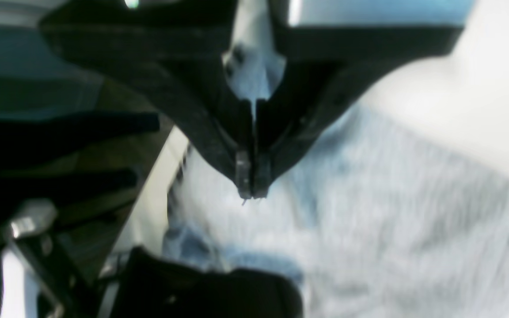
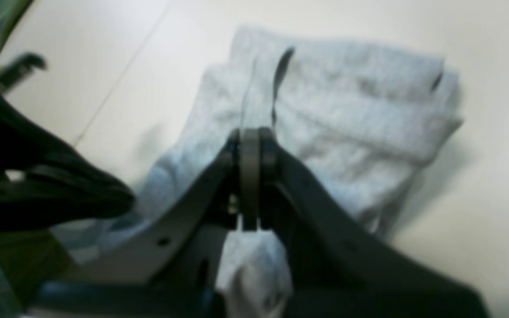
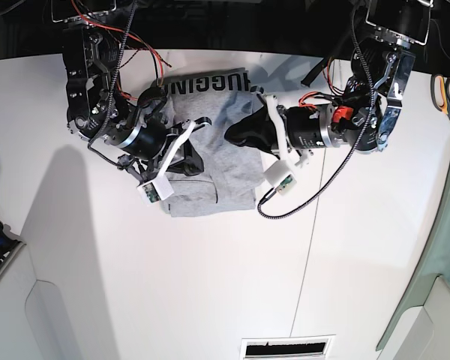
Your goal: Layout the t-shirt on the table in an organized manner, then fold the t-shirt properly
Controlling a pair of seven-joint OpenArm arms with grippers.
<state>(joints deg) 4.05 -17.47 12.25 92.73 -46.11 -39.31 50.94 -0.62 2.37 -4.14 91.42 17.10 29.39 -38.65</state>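
One t-shirt (image 3: 214, 161); one table (image 3: 210, 285); two arms.

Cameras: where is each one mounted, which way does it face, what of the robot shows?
Left wrist: on the left arm, looking along the shut left gripper down at the t-shirt.
Right wrist: on the right arm, looking past the shut right gripper at the folded shirt.
Base: overhead, facing down at the table; both arms show.
Shared: all three see the t-shirt and table.
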